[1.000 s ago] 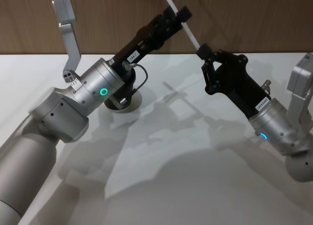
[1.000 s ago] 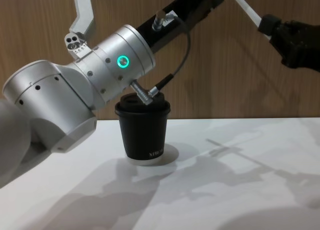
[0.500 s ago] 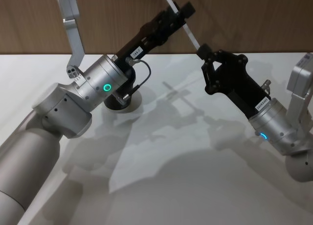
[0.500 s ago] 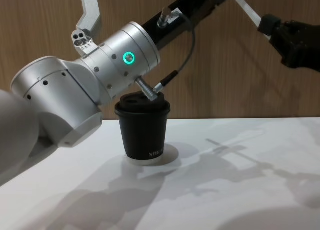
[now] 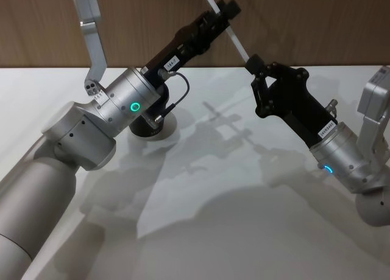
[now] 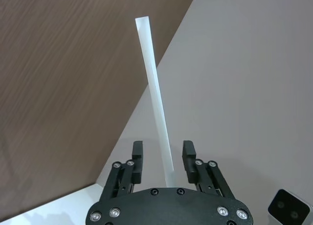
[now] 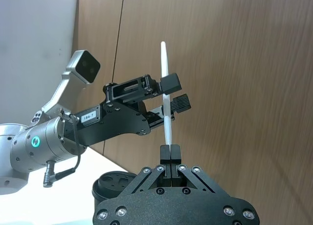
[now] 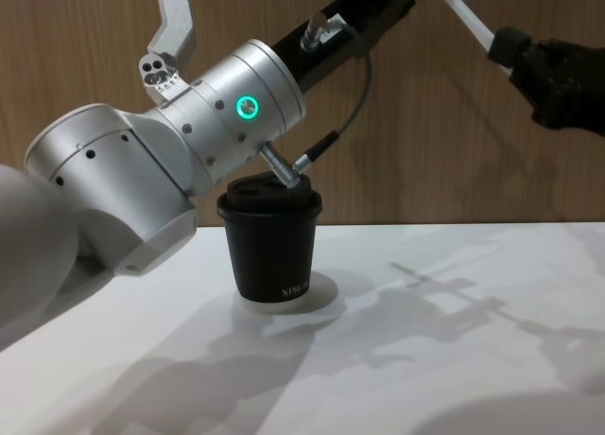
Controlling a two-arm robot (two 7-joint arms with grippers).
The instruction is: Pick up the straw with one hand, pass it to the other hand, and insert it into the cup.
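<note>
**A:** Cup (image 8: 274, 260) first: where does it stand?

**B:** Upright on the desk (image 8: 444, 359), left of centre, with its lid on. It sits under the silver wrist of the left arm.

**A:** And the left gripper (image 5: 222, 14)?

**B:** Raised high above the desk, reaching up and to the right toward the wooden wall. Its fingers stand apart, one on each side of the straw (image 5: 238, 42). The left wrist view shows a slim gap on both sides, so they do not pinch it.

**A:** So what carries the straw?

**B:** The right gripper (image 5: 252, 64), further right and a little lower. Its fingers are closed on the straw's lower end. From there the straw slants up and to the left, passes between the left gripper's fingers and runs on beyond them.

**A:** And the straw relative to the cup?

**B:** Well apart, high in the air and to the cup's right.
</note>
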